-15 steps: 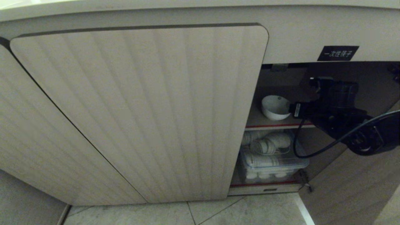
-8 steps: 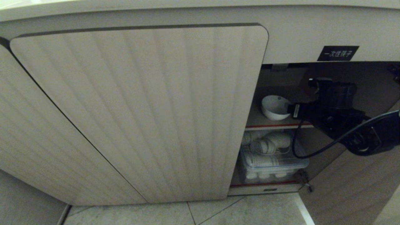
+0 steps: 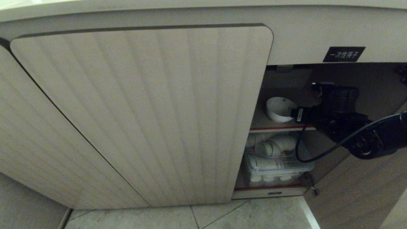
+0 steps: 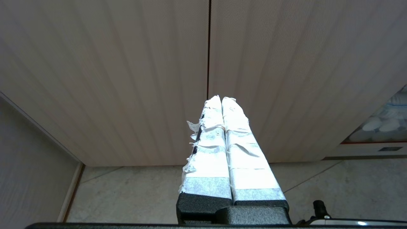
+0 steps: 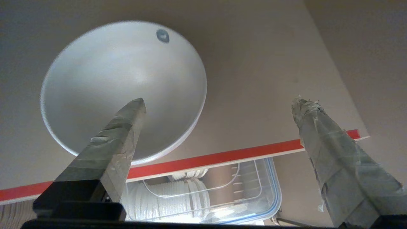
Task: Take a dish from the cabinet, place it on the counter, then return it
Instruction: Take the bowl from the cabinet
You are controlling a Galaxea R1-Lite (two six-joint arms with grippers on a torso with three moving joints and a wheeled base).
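Note:
The dish (image 3: 279,109) is a small white bowl that stands upright on the upper red-edged shelf (image 3: 279,128) of the open cabinet (image 3: 143,111). My right gripper (image 5: 221,101) is open inside the cabinet, just right of the dish (image 5: 120,82) and holding nothing. One taped finger (image 5: 127,127) hangs over the bowl's rim and the other finger (image 5: 321,140) is far to the side, over bare shelf. My left gripper (image 4: 221,99) is shut and empty, parked low in front of the closed doors. The counter's front edge (image 3: 190,3) runs along the top of the head view.
A clear plastic box (image 3: 276,159) with ribbed white paper cups fills the lower shelf, below the dish. The right door (image 3: 359,190) stands swung open beside my right arm. A black label (image 3: 344,54) sits above the opening. Tiled floor (image 3: 254,213) lies below.
My right arm has crept slightly lower and closer to the dish. The dish has stayed in place on the shelf.

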